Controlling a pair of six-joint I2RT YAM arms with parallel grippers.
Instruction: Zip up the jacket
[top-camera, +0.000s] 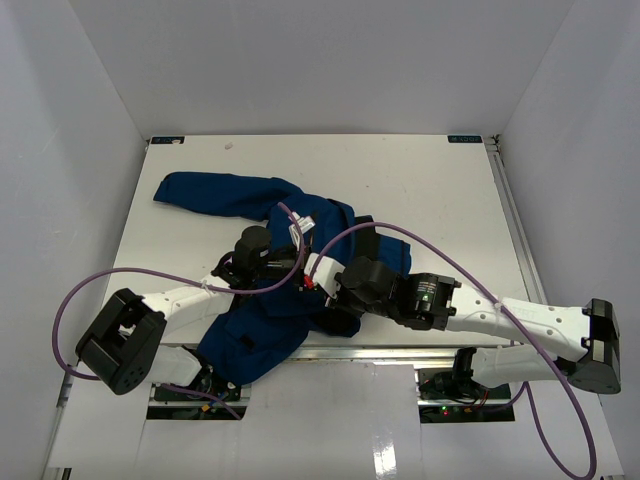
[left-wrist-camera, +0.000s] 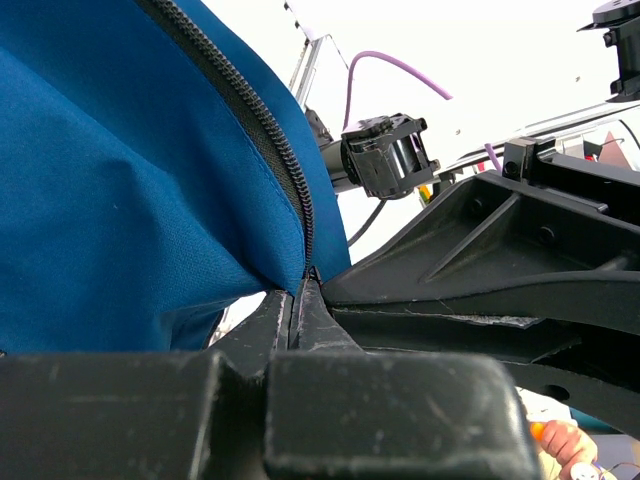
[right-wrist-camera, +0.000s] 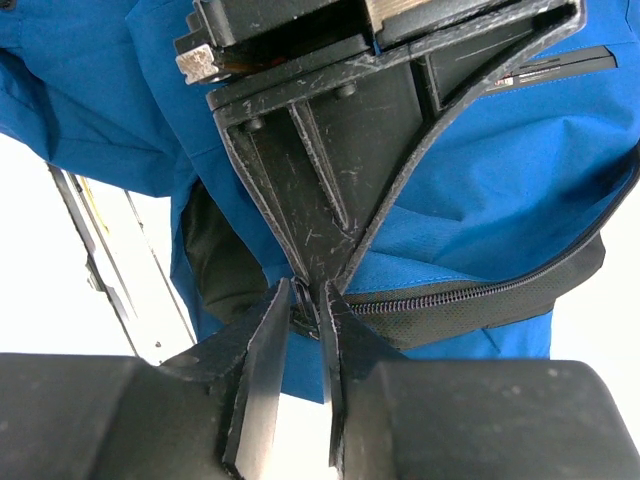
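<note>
Blue jacket (top-camera: 250, 335) lies crumpled on the white bench (top-camera: 420, 180), near the front edge. Left fingers (left-wrist-camera: 298, 300) are shut tight on the jacket's edge, right by the zip (left-wrist-camera: 290, 170). Right fingers (right-wrist-camera: 288, 302) are nearly closed with a thin gap. The zip's end sits between their tips, but I cannot tell if they squeeze it.

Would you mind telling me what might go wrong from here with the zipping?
The left gripper pinches only the very end of the zip edge of the jacket; a pull may slip it free. The right gripper, jaws narrowly apart, sits tight against the left gripper; they may collide or catch loose fabric.
</note>
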